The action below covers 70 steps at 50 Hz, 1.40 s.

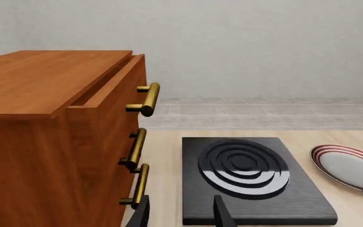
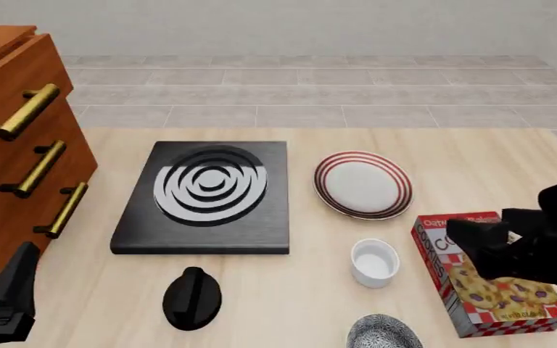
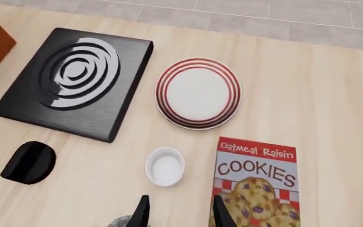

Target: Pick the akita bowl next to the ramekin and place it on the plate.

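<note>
Speckled grey akita bowl (image 2: 384, 333): near edge of surface, just near-side of ramekin (image 2: 374, 262). Right tool (image 3: 178, 208): fingers apart, empty, above. Advised: descend straddling rim, then carry to plate (image 2: 362, 184).

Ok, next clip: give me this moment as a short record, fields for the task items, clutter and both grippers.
akita bowl: table's near edge, just nearer than the ramekin, not held
ramekin: upright, between bowl and plate
plate: bare, right of the black burner slab
clutter: cookie box, black knob, wooden drawers
right gripper: open, above bowl and box
left gripper: open, beside drawers
</note>
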Motion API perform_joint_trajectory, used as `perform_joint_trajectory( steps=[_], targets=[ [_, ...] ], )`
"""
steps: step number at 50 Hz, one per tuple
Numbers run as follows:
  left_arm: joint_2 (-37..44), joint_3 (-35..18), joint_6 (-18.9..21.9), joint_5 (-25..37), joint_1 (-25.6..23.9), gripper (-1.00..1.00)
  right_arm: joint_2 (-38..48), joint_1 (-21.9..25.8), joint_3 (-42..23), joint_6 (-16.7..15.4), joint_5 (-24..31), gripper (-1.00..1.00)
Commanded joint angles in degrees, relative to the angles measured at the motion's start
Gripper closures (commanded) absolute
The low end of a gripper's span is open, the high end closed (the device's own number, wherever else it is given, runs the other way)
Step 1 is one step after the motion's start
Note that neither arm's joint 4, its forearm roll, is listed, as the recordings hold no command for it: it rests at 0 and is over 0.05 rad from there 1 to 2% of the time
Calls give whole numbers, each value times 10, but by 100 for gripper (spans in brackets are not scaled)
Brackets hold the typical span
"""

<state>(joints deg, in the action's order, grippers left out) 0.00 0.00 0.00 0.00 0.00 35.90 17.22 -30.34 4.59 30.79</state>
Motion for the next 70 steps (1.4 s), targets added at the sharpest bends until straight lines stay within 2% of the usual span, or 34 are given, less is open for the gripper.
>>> perform_joint_trajectory(
  steps=[1,52,70],
  targets=[
    [0,0,0,0,0,-100,33,30,18,27,-18,-100],
    [0,0,0,0,0,-100,150,112,96,100,-123,-100],
    [0,0,0,0,0,-100,150,118,133,119,-136,-100]
  ],
)
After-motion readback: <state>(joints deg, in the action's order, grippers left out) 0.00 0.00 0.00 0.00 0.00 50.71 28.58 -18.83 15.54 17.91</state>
